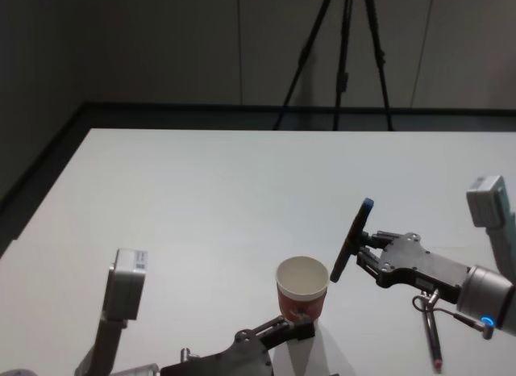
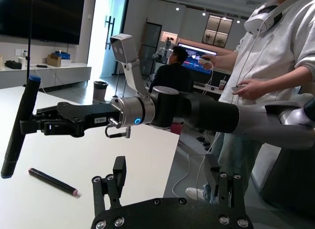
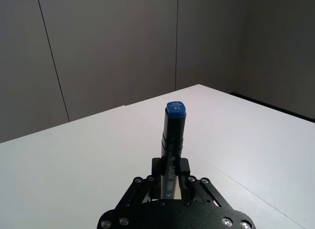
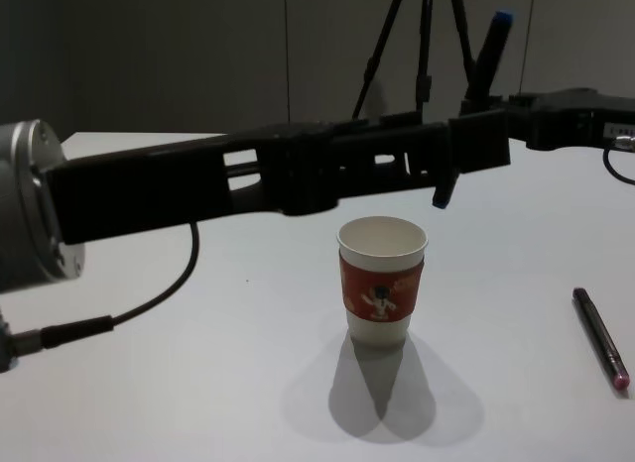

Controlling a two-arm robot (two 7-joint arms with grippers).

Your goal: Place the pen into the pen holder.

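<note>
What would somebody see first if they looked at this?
First, the right gripper gripping a dark pen with a blue cap, tilted in the air just right of the cup, which stands on the table close to the robot. The left gripper hangs open near the cup, and a second pen lies flat on the table at the right.

— What's around you besides the job?
— A white tabletop (image 1: 201,215) under me, and a black tripod (image 1: 343,61) standing on the floor beyond its far edge.
— Anything loose?
— A slim dark pen with a pink tip (image 1: 433,337) lies flat on the tabletop, off to my right, on its own.
</note>
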